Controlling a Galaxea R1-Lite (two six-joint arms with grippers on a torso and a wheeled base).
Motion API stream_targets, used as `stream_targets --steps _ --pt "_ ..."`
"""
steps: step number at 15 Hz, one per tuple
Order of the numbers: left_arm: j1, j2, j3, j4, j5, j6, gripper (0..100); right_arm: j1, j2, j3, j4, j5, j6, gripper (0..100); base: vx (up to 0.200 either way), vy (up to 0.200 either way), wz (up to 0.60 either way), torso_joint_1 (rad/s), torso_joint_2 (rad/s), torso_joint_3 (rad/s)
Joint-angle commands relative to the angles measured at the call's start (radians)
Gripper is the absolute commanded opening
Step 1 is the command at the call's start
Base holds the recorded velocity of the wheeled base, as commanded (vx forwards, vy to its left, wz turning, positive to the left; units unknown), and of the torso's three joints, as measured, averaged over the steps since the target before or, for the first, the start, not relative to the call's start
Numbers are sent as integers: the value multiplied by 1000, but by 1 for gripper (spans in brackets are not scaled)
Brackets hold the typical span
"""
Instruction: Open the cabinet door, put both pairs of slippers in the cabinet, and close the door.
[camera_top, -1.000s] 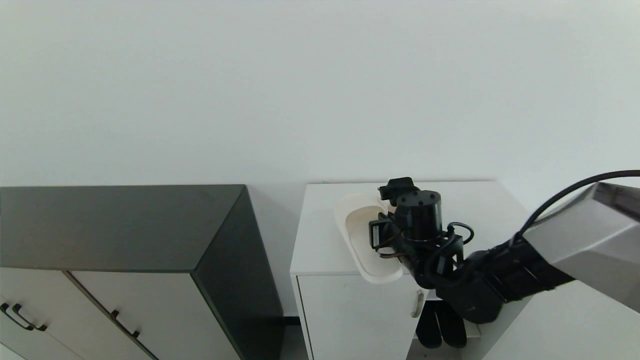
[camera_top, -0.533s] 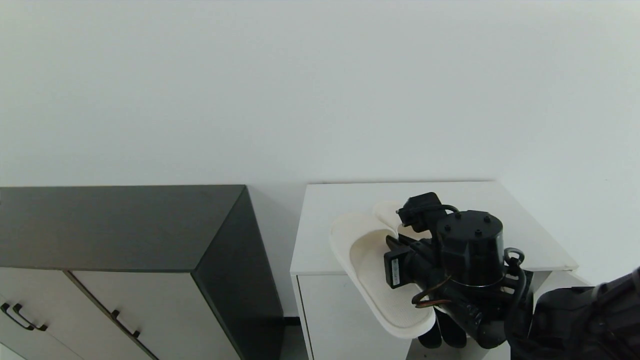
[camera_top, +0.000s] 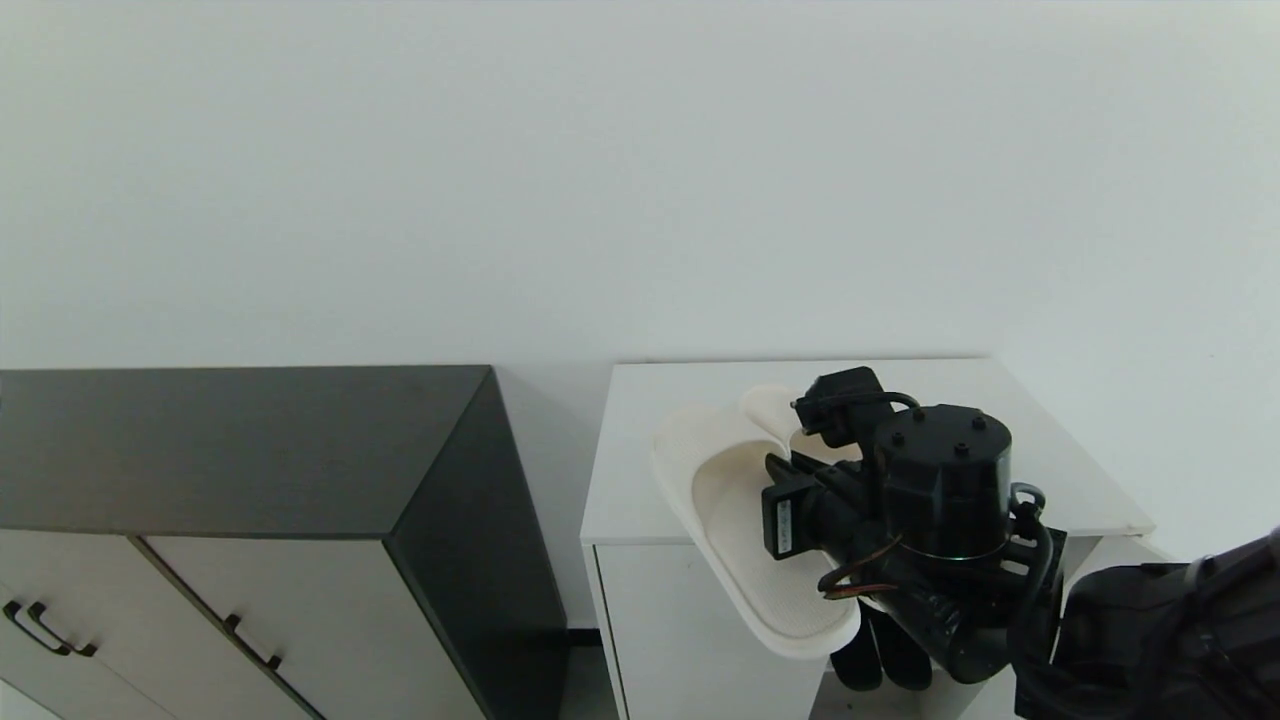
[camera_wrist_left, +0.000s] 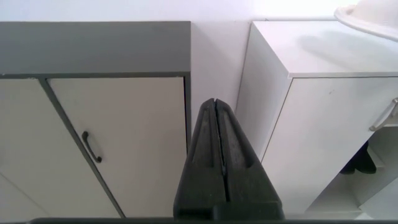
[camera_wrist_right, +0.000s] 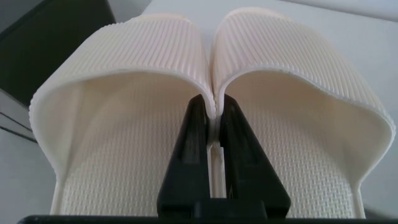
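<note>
Biggest thing on the scene: the long cupboard (camera_top: 240, 450), a boxy piece with a flat matte dark top and side, and smooth pale doors carrying slim dark bar handles. Just beside it, with a narrow gap between, stands the white cabinet (camera_top: 640, 480), plain, square-edged, with a smooth top. From the left wrist camera its front shows a flat white door panel (camera_wrist_left: 329, 137) with a curved handle (camera_wrist_left: 385, 115) at the edge, and next to that an open compartment.

Now the cream slippers (camera_top: 740, 540), and these are the ones in play. They're soft, moulded slides, side by side, with wide arched straps ribbed in fine ridges (camera_wrist_right: 118, 93) and footbeds covered in a small dimpled grain. Their toe ends sit over the cabinet top and their heels jut out past its front edge. Whether they touch the top, I can't tell.

The black slippers (camera_top: 880, 655) lie inside the open compartment, low down, smooth, dark and paired.

The right gripper (camera_wrist_right: 211, 106) has its black wedge-shaped jaws pinched on the two inner strap edges where the cream slippers meet.

The left gripper (camera_wrist_left: 215, 106) hangs low in front of the gap between the two pieces of furniture, jaws pressed together with nothing between them.
</note>
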Motion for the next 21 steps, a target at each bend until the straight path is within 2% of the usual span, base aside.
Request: stream_targets --steps 1,9,21 --pt "1 1 0 -1 0 0 0 0 6 -3 0 1 0 0 -200 0 0 17 7 -7" --pt "1 1 0 -1 0 -2 0 -1 12 0 0 -13 0 0 -200 0 0 -2 -1 5" --pt "1 1 0 -1 0 -3 0 0 9 12 -2 -13 0 0 0 0 0 0 0 0"
